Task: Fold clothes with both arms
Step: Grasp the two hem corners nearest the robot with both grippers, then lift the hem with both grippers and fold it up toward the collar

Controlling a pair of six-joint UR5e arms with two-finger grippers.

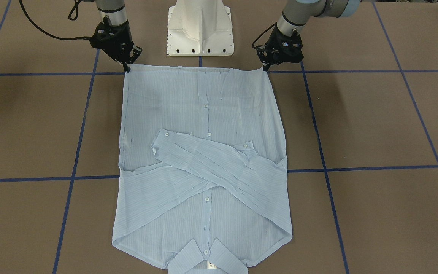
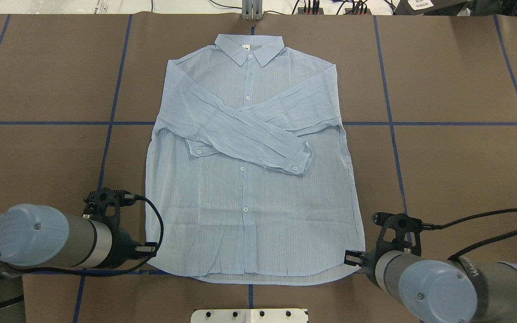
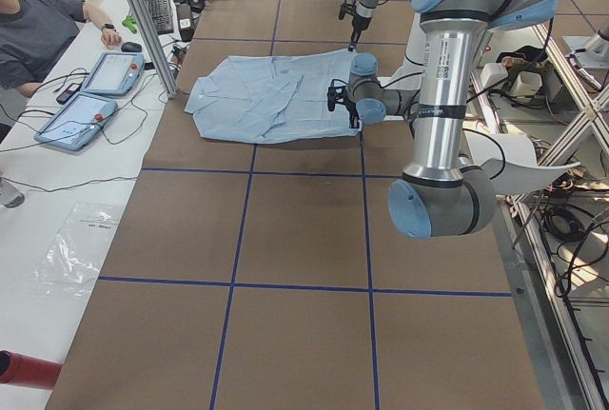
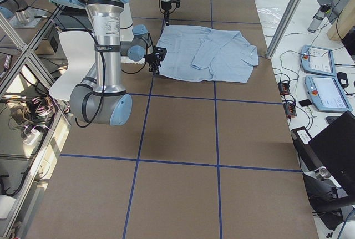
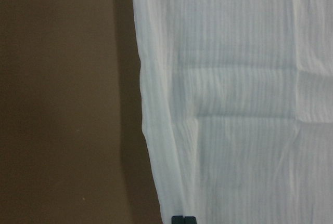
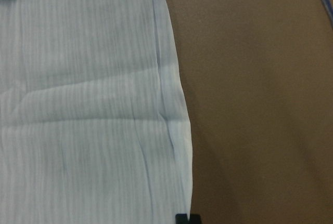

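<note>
The thin, limp shirt (image 2: 249, 202) is clamped at its hem corners by the left gripper (image 1: 266, 69) and right gripper (image 1: 128, 68); sagging is expected.

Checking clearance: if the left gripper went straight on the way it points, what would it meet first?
The left gripper seems shut on the shirt at its hem corner; straight on lies the table beneath.

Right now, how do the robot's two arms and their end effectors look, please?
The left arm and right arm are silver-grey tubes with light blue round caps at the joints and some dark lettering. Black cables run to them. The left end effector and right end effector are black open frames with two thin fingers each.
</note>
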